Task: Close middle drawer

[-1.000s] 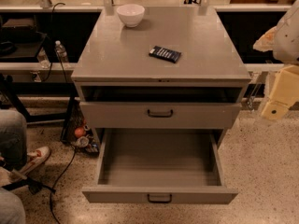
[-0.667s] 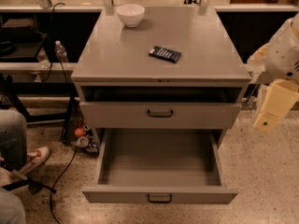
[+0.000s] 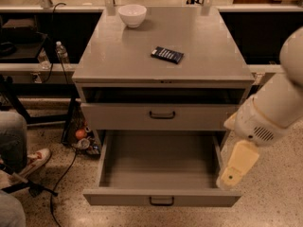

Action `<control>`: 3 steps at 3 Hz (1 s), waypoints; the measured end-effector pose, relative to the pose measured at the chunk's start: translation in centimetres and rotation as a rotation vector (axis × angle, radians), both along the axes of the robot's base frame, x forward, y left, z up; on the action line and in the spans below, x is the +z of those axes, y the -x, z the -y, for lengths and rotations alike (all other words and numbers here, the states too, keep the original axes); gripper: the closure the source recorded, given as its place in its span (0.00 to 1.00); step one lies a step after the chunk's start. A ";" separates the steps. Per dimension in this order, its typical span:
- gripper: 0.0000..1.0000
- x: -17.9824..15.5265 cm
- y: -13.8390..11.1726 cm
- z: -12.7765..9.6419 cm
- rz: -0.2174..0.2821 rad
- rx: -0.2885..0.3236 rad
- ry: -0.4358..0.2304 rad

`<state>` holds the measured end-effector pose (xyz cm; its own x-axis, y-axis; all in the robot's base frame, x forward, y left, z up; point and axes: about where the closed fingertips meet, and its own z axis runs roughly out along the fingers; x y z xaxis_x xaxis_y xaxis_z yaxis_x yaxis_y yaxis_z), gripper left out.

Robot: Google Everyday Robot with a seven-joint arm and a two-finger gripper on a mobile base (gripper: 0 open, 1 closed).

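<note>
the middle drawer [image 3: 161,162] stands pulled far out. the hand [image 3: 233,174] hangs at that drawer's right front corner; how open it is cannot be told.

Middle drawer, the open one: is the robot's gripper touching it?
Cannot tell. In the camera view the gripper overlaps the right front corner of the middle drawer, but neither contact nor gap shows plainly.

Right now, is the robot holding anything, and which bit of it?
Nothing that shows: the gripper is by the open middle drawer's right front corner, away from its handle.
</note>
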<state>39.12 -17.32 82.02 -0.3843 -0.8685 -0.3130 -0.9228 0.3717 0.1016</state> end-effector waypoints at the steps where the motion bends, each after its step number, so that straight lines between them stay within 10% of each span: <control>1: 0.00 -3.2 2.0 -0.4 -0.072 0.000 -0.001; 3: 0.00 -4.6 2.1 -0.2 -0.094 -0.012 -0.013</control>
